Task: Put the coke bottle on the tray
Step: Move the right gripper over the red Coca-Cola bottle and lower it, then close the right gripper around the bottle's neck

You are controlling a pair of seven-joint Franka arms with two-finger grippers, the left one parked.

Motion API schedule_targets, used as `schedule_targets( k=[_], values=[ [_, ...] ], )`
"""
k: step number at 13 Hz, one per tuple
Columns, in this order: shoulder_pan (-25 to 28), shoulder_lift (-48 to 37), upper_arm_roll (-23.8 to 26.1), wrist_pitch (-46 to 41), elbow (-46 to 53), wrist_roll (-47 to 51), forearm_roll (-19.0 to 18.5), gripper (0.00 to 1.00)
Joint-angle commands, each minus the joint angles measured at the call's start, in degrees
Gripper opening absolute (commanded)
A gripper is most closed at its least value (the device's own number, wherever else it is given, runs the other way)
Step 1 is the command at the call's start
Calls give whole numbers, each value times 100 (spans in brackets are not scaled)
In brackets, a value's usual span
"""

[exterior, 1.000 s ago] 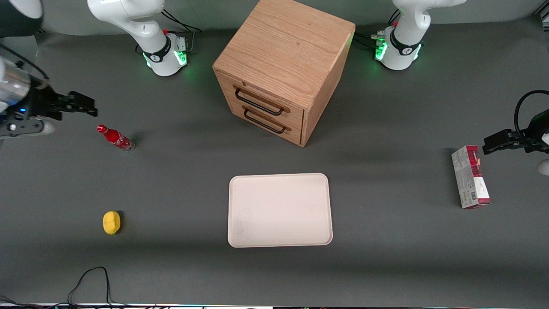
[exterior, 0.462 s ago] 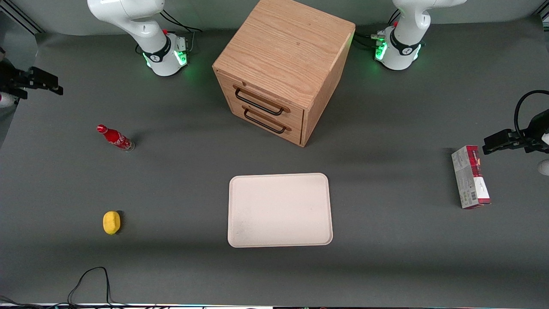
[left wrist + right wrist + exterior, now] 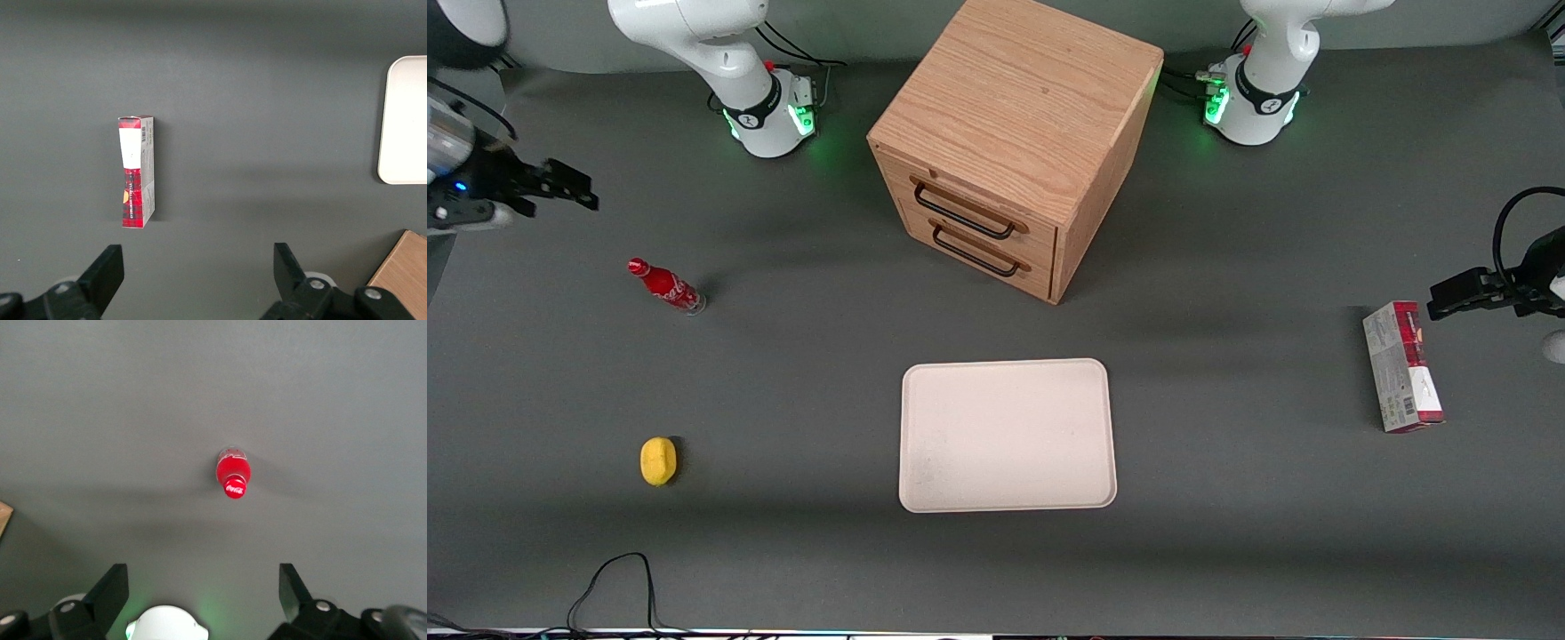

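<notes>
The gripper [image 3: 578, 188] hangs high over the working arm's end of the table, its two black fingers [image 3: 109, 595] spread wide apart with nothing between them and nothing touching them. In the right wrist view the fingers frame bare grey mat, and the coke bottle [image 3: 233, 473] shows from above as a red cap with a little clear base peeking out past it, well clear of both fingertips.

In the front view the coke bottle [image 3: 665, 285] stands upright on the grey table [image 3: 783, 373], at about 5 o'clock from the gripper and apart from it, nearer to the front camera. The bottle touches nothing but the mat.

From the bottle, the tray [image 3: 1008, 435] lies at roughly 4 o'clock, well apart, flat on the table and bare; its rim corner also shows in the left wrist view [image 3: 405, 120]. A small yellow object [image 3: 658, 461] sits at 6 o'clock from the bottle, nearer the camera. The wooden drawer cabinet [image 3: 1014, 142] stands at 12 o'clock from the tray, both drawers closed. A red-and-white carton box [image 3: 1401, 366] lies flat toward the parked arm's end of the table.
</notes>
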Motion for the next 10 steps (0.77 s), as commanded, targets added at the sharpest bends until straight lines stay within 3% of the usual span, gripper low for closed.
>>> schedule_targets(
  k=[1,10],
  values=[
    [63,-219,-193,975,-921,-79,-266,100],
    [72,607,-695,2736,-1706,-377,-302,100]
  ],
)
